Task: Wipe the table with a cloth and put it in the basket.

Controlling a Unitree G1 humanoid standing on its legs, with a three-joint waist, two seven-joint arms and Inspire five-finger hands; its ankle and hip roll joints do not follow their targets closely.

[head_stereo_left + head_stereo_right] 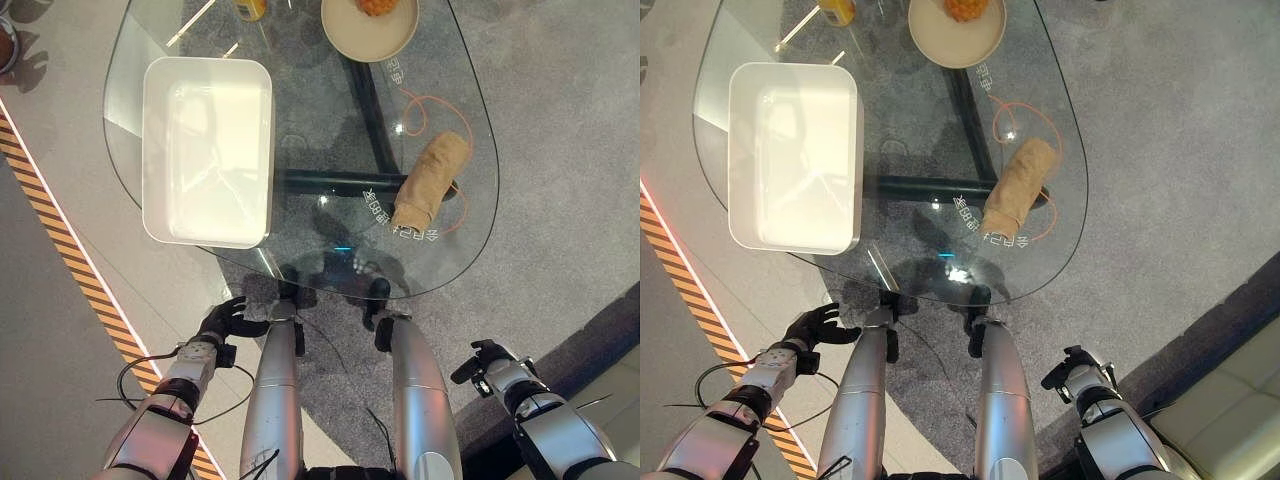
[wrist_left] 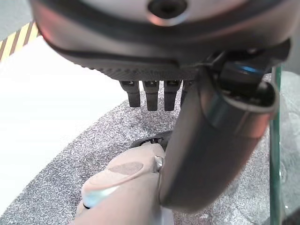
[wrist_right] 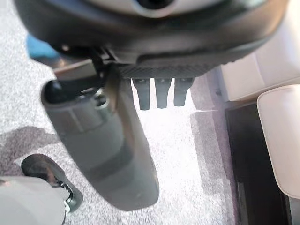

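Observation:
A tan cloth (image 1: 430,182), rolled into a long bundle, lies on the right part of the round glass table (image 1: 470,120). A white rectangular basket (image 1: 208,150) stands on the table's left side with nothing in it. My left hand (image 1: 222,322) hangs below the table's near edge at the lower left, fingers relaxed and holding nothing; its fingers (image 2: 149,93) hang straight in the left wrist view. My right hand (image 1: 484,364) hangs at the lower right, well short of the cloth, its fingers (image 3: 161,93) straight and empty.
A beige plate (image 1: 370,30) with orange food sits at the table's far edge, with a yellow item (image 1: 250,9) to its left. An orange cord (image 1: 425,105) loops on the glass near the cloth. A striped floor line (image 1: 60,240) runs at left. A pale sofa (image 1: 1230,400) stands at lower right.

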